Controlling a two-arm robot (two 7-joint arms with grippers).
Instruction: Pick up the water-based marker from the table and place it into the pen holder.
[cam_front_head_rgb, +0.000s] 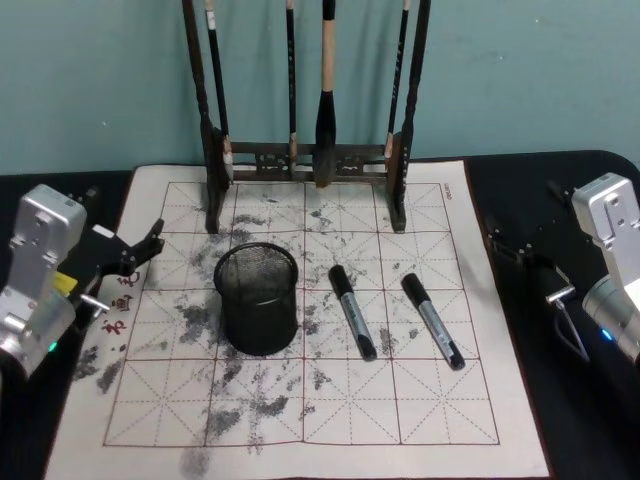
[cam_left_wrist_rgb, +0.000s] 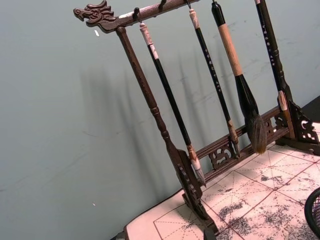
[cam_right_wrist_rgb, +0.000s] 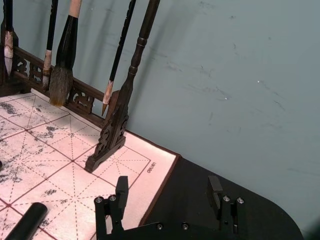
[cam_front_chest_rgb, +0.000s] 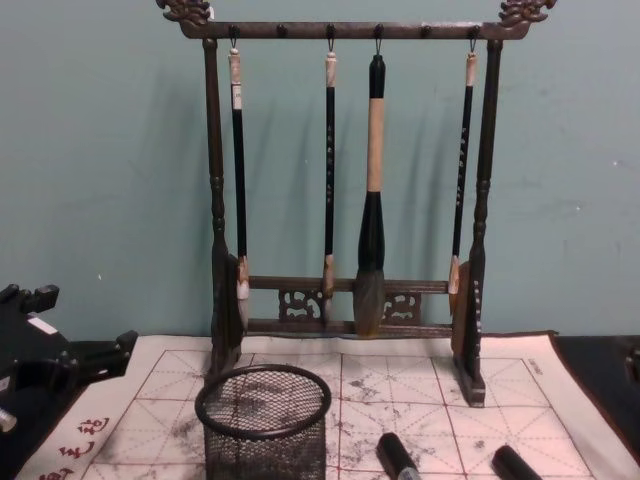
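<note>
Two black-and-grey water-based markers lie on the practice mat, one (cam_front_head_rgb: 352, 311) just right of the pen holder, the other (cam_front_head_rgb: 432, 320) farther right. Their far ends show in the chest view (cam_front_chest_rgb: 397, 457) (cam_front_chest_rgb: 515, 463). The pen holder (cam_front_head_rgb: 257, 298), a short black mesh cup (cam_front_chest_rgb: 264, 420), stands upright left of centre with nothing showing inside. My left gripper (cam_front_head_rgb: 143, 247) hovers at the mat's left edge, open and holding nothing. At the mat's right edge my right gripper (cam_front_head_rgb: 503, 243) (cam_right_wrist_rgb: 168, 192) is open over the black table, well away from both markers.
A tall dark wooden rack (cam_front_head_rgb: 305, 155) with several hanging calligraphy brushes stands at the back of the ink-stained gridded mat (cam_front_head_rgb: 300, 400), against a teal wall. Black table surface (cam_front_head_rgb: 570, 420) flanks the mat on both sides.
</note>
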